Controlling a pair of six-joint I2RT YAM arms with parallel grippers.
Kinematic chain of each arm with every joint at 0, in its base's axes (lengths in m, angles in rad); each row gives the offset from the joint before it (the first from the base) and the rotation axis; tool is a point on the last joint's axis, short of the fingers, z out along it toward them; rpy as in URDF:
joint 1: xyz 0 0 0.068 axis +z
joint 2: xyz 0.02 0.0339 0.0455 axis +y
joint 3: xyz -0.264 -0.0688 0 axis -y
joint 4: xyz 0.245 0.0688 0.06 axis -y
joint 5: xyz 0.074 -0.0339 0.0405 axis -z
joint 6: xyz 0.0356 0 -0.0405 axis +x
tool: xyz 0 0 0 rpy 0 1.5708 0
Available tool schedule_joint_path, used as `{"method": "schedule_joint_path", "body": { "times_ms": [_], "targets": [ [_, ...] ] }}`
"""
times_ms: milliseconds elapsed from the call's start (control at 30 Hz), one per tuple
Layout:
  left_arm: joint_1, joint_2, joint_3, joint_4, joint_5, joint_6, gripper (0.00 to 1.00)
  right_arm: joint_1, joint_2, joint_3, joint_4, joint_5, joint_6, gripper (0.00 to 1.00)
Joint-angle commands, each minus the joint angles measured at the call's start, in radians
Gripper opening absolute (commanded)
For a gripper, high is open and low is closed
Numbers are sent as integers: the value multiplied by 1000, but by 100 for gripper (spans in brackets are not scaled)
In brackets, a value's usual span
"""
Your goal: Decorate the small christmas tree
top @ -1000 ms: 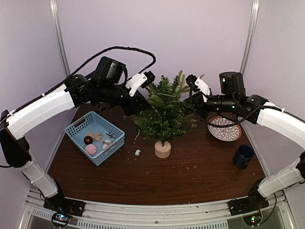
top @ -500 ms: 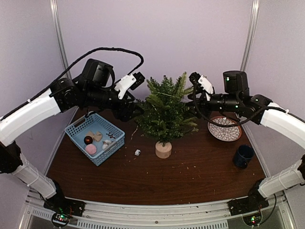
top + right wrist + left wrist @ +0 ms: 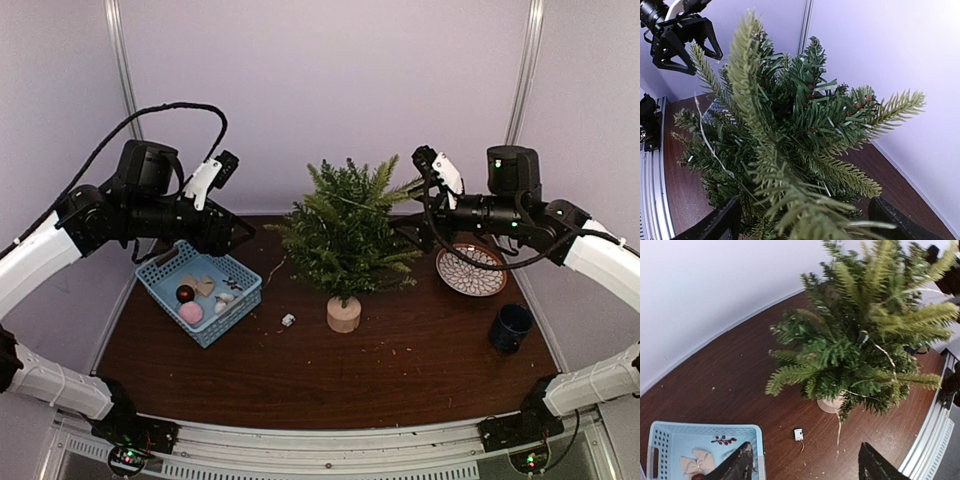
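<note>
Top external: small christmas tree (image 3: 345, 232) stands upright.

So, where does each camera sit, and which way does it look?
Top external: above and behind the bases, looking down on the table; left arm and right arm show.
Left wrist: on the left arm, facing the small christmas tree; left fingers at bottom.
Right wrist: on the right arm, facing the tree's other side; right fingers below, left gripper beyond.
Shared: all see the tree.

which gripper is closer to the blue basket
Left. The left gripper hangs by the far edge of the blue basket; the right gripper is beyond the small christmas tree, at its right side.
</note>
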Motion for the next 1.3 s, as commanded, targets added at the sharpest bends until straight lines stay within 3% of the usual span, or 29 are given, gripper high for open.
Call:
{"method": "schedule_joint_path", "body": {
  "times_ms": [0,133,833,1033,1267],
  "targets": [
    [114,45,17,-61,37,-165,69,0,-21,-10,-26,-22,2,92],
    [184,138,50,-110,141,-200,61,2,-35,-10,-42,-33,1,99],
    [190,530,86,-119,416,-249,50,4,-173,-48,-162,21,33,100],
    [201,597,62,-135,416,-261,44,4,-188,-48,-170,31,47,99],
    [287,650,40,-194,299,-241,39,3,-203,-43,-173,51,71,99]
  ]
}}
